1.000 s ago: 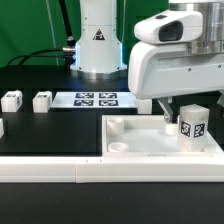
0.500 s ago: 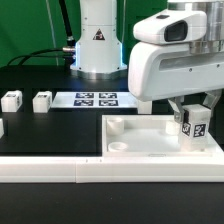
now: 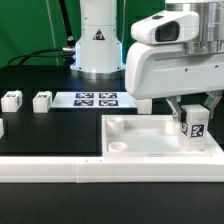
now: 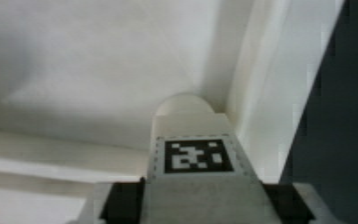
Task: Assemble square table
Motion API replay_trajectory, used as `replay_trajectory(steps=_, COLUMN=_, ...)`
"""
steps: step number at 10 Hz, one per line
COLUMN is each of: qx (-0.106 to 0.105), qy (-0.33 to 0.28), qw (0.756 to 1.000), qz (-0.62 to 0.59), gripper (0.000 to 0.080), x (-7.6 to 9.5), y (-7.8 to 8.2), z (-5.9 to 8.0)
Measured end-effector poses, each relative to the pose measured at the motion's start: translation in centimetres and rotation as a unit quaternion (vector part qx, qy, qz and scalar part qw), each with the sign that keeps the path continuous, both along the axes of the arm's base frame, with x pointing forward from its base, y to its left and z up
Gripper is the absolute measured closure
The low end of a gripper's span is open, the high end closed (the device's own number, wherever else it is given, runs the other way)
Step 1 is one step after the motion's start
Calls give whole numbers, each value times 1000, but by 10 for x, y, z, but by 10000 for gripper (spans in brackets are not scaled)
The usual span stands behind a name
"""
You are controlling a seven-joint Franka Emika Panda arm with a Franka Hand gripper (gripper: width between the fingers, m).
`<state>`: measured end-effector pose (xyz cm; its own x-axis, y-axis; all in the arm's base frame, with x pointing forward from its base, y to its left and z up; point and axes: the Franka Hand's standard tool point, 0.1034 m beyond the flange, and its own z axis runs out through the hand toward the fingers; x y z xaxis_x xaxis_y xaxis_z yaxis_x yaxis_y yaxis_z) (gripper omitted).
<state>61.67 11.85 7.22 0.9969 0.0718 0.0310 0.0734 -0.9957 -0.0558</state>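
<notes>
The square table top (image 3: 140, 140) is a white slab with a raised rim, lying at the front right of the exterior view. My gripper (image 3: 191, 112) is shut on a white tagged leg (image 3: 193, 125) and holds it upright over the slab's right part. In the wrist view the leg (image 4: 197, 150) shows between the dark fingers (image 4: 126, 203), with the slab's inner surface (image 4: 87, 90) beneath it. Two more legs (image 3: 11, 100) (image 3: 42, 100) lie on the black table at the exterior view's left, and a third (image 3: 1, 128) shows at the marker board's right end.
The marker board (image 3: 95, 99) lies in front of the robot base (image 3: 98, 45). A long white rail (image 3: 60, 170) runs along the table's front edge. The slab has a round corner socket (image 3: 116, 126) at its back left.
The gripper has closed on the leg over the slab.
</notes>
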Motion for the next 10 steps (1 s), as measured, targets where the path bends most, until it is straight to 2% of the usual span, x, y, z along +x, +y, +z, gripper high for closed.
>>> replay_trajectory(steps=3, qx=6, qy=5, qw=991, qz=-131, gripper=509, x=0, y=1, z=0)
replay_trajectory(steps=5, qx=7, qy=8, qw=976, qz=-216, gripper=509, x=0, y=1, z=0)
replay_trajectory(steps=8, qx=12, qy=12, qw=935, qz=-354, gripper=509, x=1, y=3, z=0)
replay_trajectory(steps=10, qx=20, qy=17, qw=888, qz=-460, gripper=509, x=1, y=3, z=0)
